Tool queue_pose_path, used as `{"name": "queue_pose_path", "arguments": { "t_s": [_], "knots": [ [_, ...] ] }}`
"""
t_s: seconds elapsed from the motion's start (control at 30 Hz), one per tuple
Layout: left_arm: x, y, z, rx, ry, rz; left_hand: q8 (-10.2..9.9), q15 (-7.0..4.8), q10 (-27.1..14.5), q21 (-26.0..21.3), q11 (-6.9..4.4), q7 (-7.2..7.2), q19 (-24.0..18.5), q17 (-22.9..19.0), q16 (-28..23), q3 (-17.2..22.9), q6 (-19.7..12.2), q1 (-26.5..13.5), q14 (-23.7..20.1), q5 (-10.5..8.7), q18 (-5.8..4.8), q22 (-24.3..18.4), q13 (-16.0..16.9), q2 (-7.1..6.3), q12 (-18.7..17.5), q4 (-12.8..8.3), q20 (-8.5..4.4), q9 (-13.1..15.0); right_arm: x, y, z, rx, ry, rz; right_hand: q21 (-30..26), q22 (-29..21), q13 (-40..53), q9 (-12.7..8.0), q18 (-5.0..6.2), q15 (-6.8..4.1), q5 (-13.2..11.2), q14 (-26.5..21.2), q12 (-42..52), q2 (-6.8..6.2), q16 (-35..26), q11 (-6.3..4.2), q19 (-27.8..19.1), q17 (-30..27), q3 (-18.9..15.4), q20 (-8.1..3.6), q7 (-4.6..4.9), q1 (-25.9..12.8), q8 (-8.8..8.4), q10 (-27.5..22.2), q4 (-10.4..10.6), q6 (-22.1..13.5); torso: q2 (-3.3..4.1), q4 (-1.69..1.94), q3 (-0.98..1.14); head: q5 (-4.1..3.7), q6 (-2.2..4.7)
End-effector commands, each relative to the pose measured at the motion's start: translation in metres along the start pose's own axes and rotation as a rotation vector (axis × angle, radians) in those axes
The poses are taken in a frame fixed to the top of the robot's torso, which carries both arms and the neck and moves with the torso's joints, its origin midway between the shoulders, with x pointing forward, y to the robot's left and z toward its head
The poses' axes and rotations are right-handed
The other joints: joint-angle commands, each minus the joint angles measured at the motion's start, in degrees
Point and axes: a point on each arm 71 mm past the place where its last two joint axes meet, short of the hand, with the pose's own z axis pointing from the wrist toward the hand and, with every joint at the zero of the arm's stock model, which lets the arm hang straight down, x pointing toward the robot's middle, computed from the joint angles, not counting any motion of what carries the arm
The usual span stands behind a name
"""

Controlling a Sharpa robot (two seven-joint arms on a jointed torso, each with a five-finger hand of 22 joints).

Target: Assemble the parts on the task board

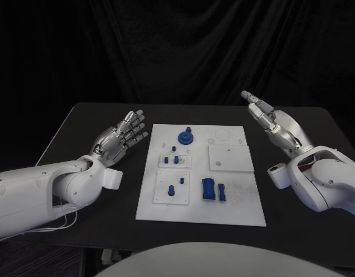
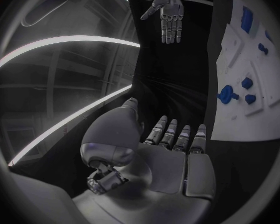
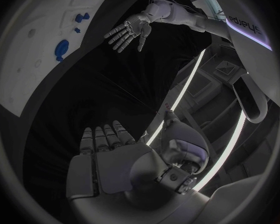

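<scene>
- Here, the flat white rectangular task board lies in the middle of the black table, between the two arms.
- The silver many-fingered left hand hovers just beside the board's left edge, palm turned inward, fingers extended and apart, holding nothing.
- The silver many-fingered right hand is raised beside the board's far right corner, fingers stretched out and close together, likewise holding nothing.
- On the board, a round blue disc-shaped part sits near the far edge, with a small blue peg just beyond it.
- A few small blue pieces stand on a raised white square plate near the board's middle left.
- Nearer the robot, a larger blue block lies flat with a slimmer blue piece just beside it; two small blue pegs sit on a white plate to their left.
- A plain white square plate lies on the board's right half.
</scene>
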Motion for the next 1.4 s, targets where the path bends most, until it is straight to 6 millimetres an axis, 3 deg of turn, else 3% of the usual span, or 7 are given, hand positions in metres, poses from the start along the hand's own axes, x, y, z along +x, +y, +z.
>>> {"name": "queue_pose_path", "arguments": {
  "t_s": [0.03, 0.07, 0.33, 0.37, 0.63, 0.7, 1.4],
  "knots": [
    [0.005, -0.001, 0.008, 0.004, -0.034, 0.047, -0.75, -1.94, -4.32, -0.55, -0.45, 1.15, -0.63, -0.39, -5.88, 5.84, -4.84, -17.43, -0.35, -5.12, -2.11, -2.01, -0.65, -5.75, -3.55, -3.99, -4.0, -0.68, 0.0, -0.005, 0.004, 0.037, -0.042, 0.047, -0.2, -1.58, -0.3, -0.17, -0.4, -0.5, -1.64, -0.39, -2.59, -0.01, -0.2, -0.37, -0.03, -0.07, -0.01, -1.05, -0.01, -5.68, -0.68, -0.01, -1.02, -6.08, -0.32, -0.13, -0.05, -0.44, 1.72],
    [0.007, -0.002, 0.011, 0.005, -0.043, 0.058, -0.75, -6.0, -4.32, -0.55, -0.45, 1.15, -0.63, -0.39, -5.88, 5.84, -5.25, -18.89, -0.35, -5.56, -2.11, -2.18, -0.65, -5.75, -3.87, -4.32, -4.34, -0.68, 0.0, -0.006, 0.007, 0.043, -0.053, 0.062, -0.2, -1.58, -0.3, -0.17, -0.4, -0.5, -1.64, -0.39, -2.59, -0.01, -0.2, -0.37, -0.03, -0.07, -0.01, -1.05, -0.01, -7.22, -0.68, -0.01, -1.02, -6.08, -0.42, -0.18, -0.05, -0.6, 2.3],
    [0.029, -0.011, 0.043, 0.031, -0.149, 0.167, -0.75, -6.0, -4.32, -0.55, -0.45, 1.15, -0.63, -0.39, -5.88, 5.84, -7.93, -28.55, -0.35, -8.38, -2.75, -6.31, -0.65, -5.75, -5.78, -6.6, -6.54, -0.68, 0.004, -0.015, 0.031, 0.124, -0.183, 0.228, -0.2, -1.58, -0.3, -0.17, -0.4, -0.5, -1.64, -0.39, -2.59, -0.01, -0.2, -0.37, -0.03, -0.07, -0.01, -1.05, -0.01, -14.88, -0.68, -0.01, -1.02, -6.08, -1.45, -0.64, -0.11, -2.38, 8.68],
    [0.032, -0.012, 0.047, 0.035, -0.166, 0.18, -0.75, -6.0, -4.32, -0.55, -0.45, 1.15, -0.63, -0.39, -5.88, 5.84, -8.19, -29.58, -0.35, -8.67, -7.03, -6.31, -0.65, -5.75, -6.03, -6.81, -6.8, -0.68, 0.005, -0.017, 0.034, 0.137, -0.201, 0.252, -0.2, -1.58, -0.3, -0.17, -0.4, -0.5, -1.64, -0.39, -2.59, -0.01, -0.2, -0.37, -0.03, -0.07, -0.01, -1.05, -0.01, -14.88, -0.68, -0.01, -1.02, -6.08, -1.58, -0.7, -0.12, -2.6, 9.47],
    [0.056, -0.024, 0.073, 0.067, -0.294, 0.258, -0.75, -6.0, -4.32, -0.55, -0.45, 1.15, -0.63, -0.39, -5.88, 5.84, -10.11, -36.66, -0.35, -10.77, -7.03, -6.31, -0.65, -5.75, -11.13, -8.31, -8.28, -0.68, 0.013, -0.027, 0.053, 0.228, -0.325, 0.418, -0.2, -1.58, -0.3, -0.17, -0.4, -0.5, -1.64, -0.39, -2.59, -0.01, -0.2, -0.37, -0.03, -0.07, -0.01, -1.05, -0.01, -14.88, -0.68, -0.01, -1.02, -6.08, -2.31, -1.02, -0.15, -3.85, 13.94],
    [0.06, -0.027, 0.077, 0.073, -0.319, 0.269, -0.75, -6.0, -4.32, -0.55, -0.45, 1.15, -0.63, -0.39, -5.88, 5.84, -10.48, -38.27, -0.35, -11.24, -7.03, -6.31, -0.65, -5.75, -11.13, -12.55, -12.57, -0.68, 0.014, -0.029, 0.056, 0.245, -0.347, 0.446, -0.2, -1.58, -0.3, -0.17, -0.4, -0.5, -1.64, -0.39, -2.59, -0.01, -0.2, -0.37, -0.03, -0.07, -0.01, -1.05, -0.01, -14.88, -0.68, -0.01, -1.02, -6.08, -2.4, -1.06, -0.16, -4.0, 14.49],
    [0.065, -0.029, 0.081, 0.079, -0.347, 0.281, -0.75, -6.0, -4.32, -0.55, -0.45, 1.15, -0.63, -0.39, -5.88, 5.84, -15.18, -47.79, -0.35, -16.04, -7.03, -6.31, -0.65, -5.75, -11.13, -12.55, -12.57, -0.68, 0.016, -0.031, 0.059, 0.262, -0.367, 0.475, -0.2, -1.58, -0.3, -0.17, -0.4, -0.5, -1.64, -0.39, -2.59, -0.01, -0.2, -0.37, -0.03, -0.07, -0.01, -1.05, -0.01, -14.88, -0.68, -0.01, -1.02, -6.08, -2.43, -1.08, -0.16, -4.05, 14.67]
  ]
}}
